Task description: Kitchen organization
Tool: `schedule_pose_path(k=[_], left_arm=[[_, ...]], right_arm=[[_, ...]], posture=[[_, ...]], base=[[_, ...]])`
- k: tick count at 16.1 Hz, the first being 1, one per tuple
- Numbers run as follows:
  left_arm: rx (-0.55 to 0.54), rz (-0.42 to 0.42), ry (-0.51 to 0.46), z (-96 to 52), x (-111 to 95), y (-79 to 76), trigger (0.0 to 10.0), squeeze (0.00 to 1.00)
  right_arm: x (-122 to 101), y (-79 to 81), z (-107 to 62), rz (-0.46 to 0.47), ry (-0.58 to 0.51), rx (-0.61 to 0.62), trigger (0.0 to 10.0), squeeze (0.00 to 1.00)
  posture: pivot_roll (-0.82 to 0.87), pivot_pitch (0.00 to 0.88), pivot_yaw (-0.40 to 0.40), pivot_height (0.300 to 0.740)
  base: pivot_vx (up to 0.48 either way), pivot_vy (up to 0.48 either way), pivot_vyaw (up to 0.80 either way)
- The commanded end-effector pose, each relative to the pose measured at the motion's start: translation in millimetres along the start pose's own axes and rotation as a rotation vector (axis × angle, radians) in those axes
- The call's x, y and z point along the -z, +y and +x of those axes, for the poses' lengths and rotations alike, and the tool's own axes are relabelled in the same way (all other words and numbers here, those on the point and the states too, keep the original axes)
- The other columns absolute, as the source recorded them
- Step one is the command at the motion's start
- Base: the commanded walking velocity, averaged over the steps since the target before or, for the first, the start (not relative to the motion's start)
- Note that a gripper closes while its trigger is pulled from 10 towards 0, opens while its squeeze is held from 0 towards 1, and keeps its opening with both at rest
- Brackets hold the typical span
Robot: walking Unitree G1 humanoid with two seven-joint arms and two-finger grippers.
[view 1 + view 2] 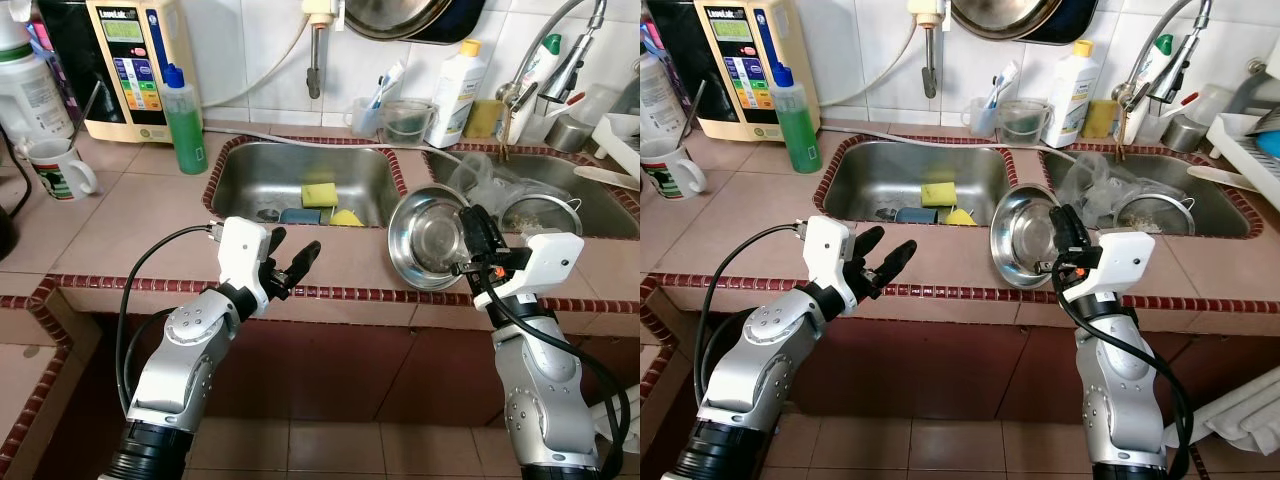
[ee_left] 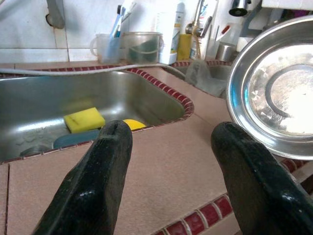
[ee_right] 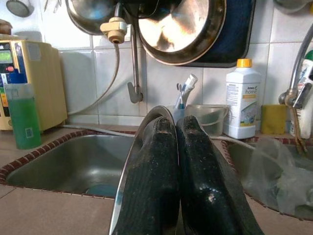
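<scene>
A round steel bowl (image 1: 428,238) stands tilted on edge over the tiled counter between the two sinks. My right gripper (image 1: 470,240) is shut on the steel bowl's rim, its fingers (image 3: 161,181) pinching the metal edge (image 3: 128,166). My left gripper (image 1: 292,262) hovers open over the counter's front edge, left of the bowl, with nothing between its fingers (image 2: 98,186). The bowl's shiny inside (image 2: 279,98) faces the left gripper.
The left sink (image 1: 270,175) holds yellow sponges (image 1: 320,194). The right sink (image 1: 590,205) holds a crumpled plastic bag (image 1: 485,180) and a strainer. A green soap bottle (image 1: 184,120), a mug (image 1: 58,168), a white bottle (image 1: 458,92) and a tap (image 1: 545,50) stand along the back.
</scene>
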State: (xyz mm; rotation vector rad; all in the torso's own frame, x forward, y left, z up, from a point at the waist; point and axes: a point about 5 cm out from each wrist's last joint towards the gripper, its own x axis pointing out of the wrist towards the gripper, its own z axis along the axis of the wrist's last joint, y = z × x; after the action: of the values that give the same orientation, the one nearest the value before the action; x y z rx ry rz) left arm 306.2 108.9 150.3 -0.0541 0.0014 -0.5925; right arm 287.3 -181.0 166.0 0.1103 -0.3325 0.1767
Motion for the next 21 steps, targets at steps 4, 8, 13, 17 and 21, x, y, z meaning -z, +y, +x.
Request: schedule_pose_path(k=[4,8,13,17,21], left_arm=[[0.009,0.001,-0.002,0.2,-2.5,-1.1,10.0,0.0],[0.009,-0.001,-0.004,0.6,-2.8,-1.2,10.0,0.0],[0.007,-0.003,-0.007,0.8,-3.3,-1.3,10.0,0.0],[-0.001,-0.015,-0.001,1.2,-2.6,-1.1,10.0,0.0],[0.009,-0.02,-0.004,0.6,-3.3,-1.7,10.0,0.0]], right_arm=[[-4.4,-1.7,1.5,-0.005,-0.014,0.006,10.0,0.0],[-4.5,-1.5,2.1,-0.003,-0.015,0.004,10.0,0.0],[-4.8,-1.1,2.4,-0.002,-0.016,0.003,10.0,0.0],[-5.2,-1.1,1.9,0.0,-0.017,0.002,10.0,0.0],[-5.3,-0.6,1.6,0.002,-0.017,0.003,10.0,0.0]], posture=[[-0.12,0.0,-0.041,0.74],[-0.12,0.0,-0.041,0.74],[-0.12,0.0,-0.041,0.74],[-0.12,0.0,-0.04,0.74],[-0.12,0.0,-0.041,0.74]], base=[[0.286,0.0,0.0],[0.333,0.0,0.0],[0.335,0.0,0.0],[0.0,0.0,0.0],[0.135,0.0,0.0]])
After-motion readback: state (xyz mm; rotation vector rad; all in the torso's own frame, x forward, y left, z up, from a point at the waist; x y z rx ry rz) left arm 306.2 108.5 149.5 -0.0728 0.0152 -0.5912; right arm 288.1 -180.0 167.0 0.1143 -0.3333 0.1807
